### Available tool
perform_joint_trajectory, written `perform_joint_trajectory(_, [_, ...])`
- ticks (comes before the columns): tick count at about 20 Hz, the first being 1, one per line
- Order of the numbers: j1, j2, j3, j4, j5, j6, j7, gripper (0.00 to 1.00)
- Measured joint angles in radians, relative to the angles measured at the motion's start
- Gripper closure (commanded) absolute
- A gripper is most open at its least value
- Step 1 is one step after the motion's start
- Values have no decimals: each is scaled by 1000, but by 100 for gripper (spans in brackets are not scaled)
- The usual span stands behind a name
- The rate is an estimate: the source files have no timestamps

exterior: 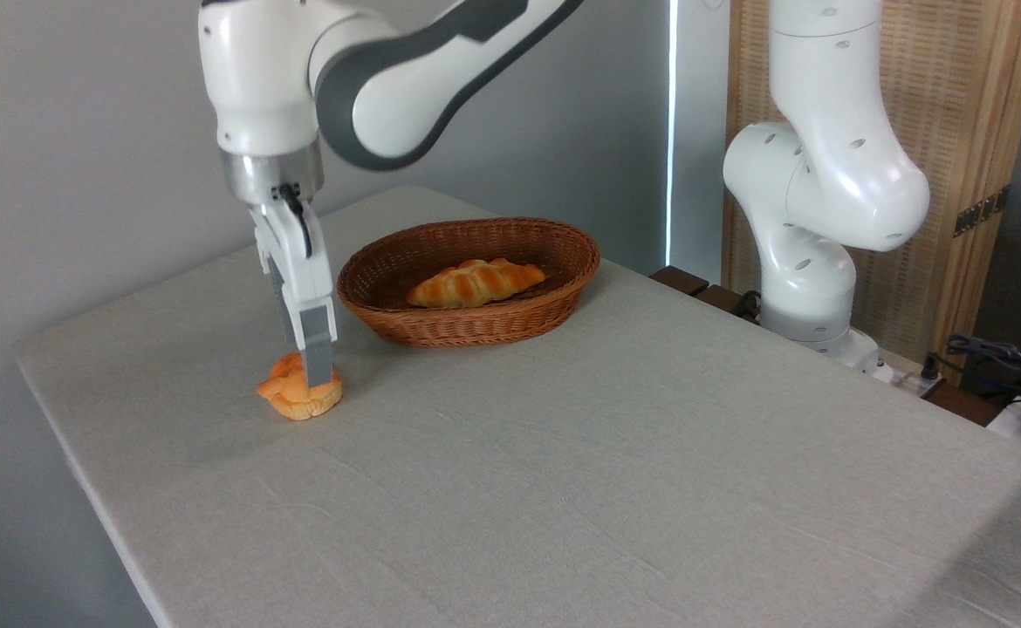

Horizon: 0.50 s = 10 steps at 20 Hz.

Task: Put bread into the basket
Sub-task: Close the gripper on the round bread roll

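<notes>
listing what we see: knobbly orange bun [299, 394] on the grey cloth table [563, 453], gripper [314, 373] down on it edge-on, finger spread we cannot tell; oval woven wicker basket [493, 323] nearby holds a braided golden loaf [474, 283].

On 1 table [563, 488] sit 1 basket [554, 305], 1 bun [288, 397] and 1 braided loaf [474, 283], with 2 robot arms in view.

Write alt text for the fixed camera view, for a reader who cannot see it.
A white robot arm's gripper reaches straight down onto a small orange bun on a grey table. Right of it, an oval wicker basket holds a braided loaf.
</notes>
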Motion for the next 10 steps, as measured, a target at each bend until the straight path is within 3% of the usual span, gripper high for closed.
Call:
perform_joint_trajectory(4, [-11,67,-21,-1,0,40,0,1])
perform_joint_trajectory(5, [-12,76,-23,-1,0,46,0,21])
perform_joint_trajectory(6, [-12,82,-24,-1,0,49,0,47])
perform_joint_trajectory(7, [-12,85,-24,-1,0,50,0,61])
perform_joint_trajectory(10, [-12,85,-24,1,0,50,2,75])
